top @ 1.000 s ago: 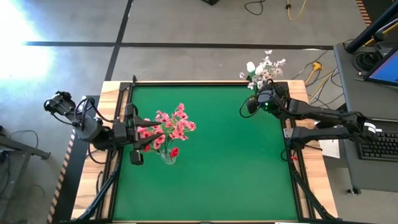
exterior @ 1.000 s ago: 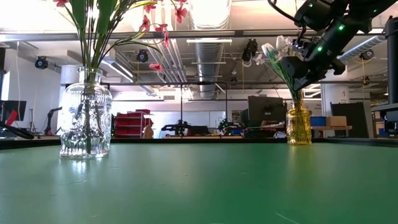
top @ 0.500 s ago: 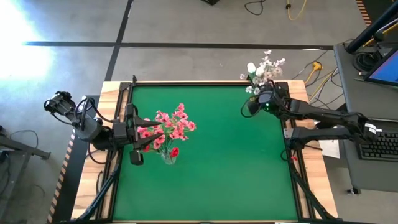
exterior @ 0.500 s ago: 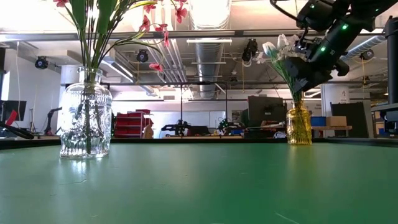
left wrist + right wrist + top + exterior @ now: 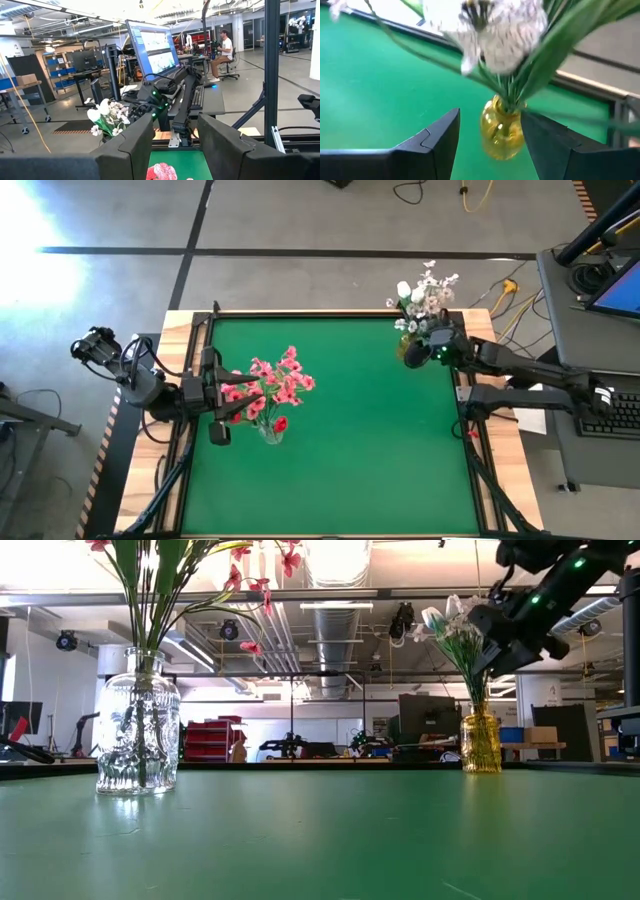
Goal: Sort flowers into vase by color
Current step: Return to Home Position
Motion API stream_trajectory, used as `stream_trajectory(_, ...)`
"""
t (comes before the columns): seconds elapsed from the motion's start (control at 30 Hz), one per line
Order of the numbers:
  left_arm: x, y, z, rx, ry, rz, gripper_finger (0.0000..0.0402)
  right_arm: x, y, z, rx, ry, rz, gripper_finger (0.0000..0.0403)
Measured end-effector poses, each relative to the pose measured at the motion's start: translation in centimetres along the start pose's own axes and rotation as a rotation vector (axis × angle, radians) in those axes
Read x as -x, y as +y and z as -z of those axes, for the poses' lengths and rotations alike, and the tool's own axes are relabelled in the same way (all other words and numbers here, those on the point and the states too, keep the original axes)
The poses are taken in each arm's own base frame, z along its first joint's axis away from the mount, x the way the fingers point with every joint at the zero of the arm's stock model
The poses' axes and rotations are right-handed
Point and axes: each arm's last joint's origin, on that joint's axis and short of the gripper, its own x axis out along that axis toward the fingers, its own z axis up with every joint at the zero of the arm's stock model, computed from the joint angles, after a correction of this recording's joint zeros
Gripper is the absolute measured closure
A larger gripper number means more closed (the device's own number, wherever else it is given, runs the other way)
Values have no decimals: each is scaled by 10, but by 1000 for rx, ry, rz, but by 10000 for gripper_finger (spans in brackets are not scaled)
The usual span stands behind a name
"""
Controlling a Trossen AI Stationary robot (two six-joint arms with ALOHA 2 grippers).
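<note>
I see my right hand hovering, fingers apart, beside the yellow vase of white flowers. Left hand, apart too, sits by the clear vase.

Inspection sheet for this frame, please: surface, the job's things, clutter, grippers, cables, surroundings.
Surface: green mat, holding only two vases.
Job's things: pink and red flowers in the clear vase on the left side; white flowers in the yellow vase at the far right corner.
Clutter: nothing seen.
Grippers: left gripper open, empty, beside the clear vase; right gripper open, empty, close to the yellow vase.
Cables: loose cables on the floor beyond the table.
Surroundings: keyboard on a desk to the right; a seated person far off.
</note>
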Motion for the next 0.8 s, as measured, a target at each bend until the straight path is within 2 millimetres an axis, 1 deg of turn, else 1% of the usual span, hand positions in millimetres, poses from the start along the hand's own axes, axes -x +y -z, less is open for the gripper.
stream_trajectory(0.2,0,-1,3,-22,25,8,256,13,-3,3,-35,42,-136,199)
stream_trajectory(0.37,6,2,6,-39,57,26,256,31,-5,3,-29,-15,-228,199)
stream_trajectory(0.47,17,6,6,-48,85,61,256,49,-11,3,-25,-93,-281,199)
stream_trajectory(0.57,32,12,8,-51,123,113,256,68,-21,4,-7,-187,-350,199)
stream_trajectory(0.67,45,17,11,-57,160,163,256,78,-27,6,5,-237,-387,199)
stream_trajectory(0.8,54,22,10,-47,154,197,256,91,-37,7,37,-327,-397,200)
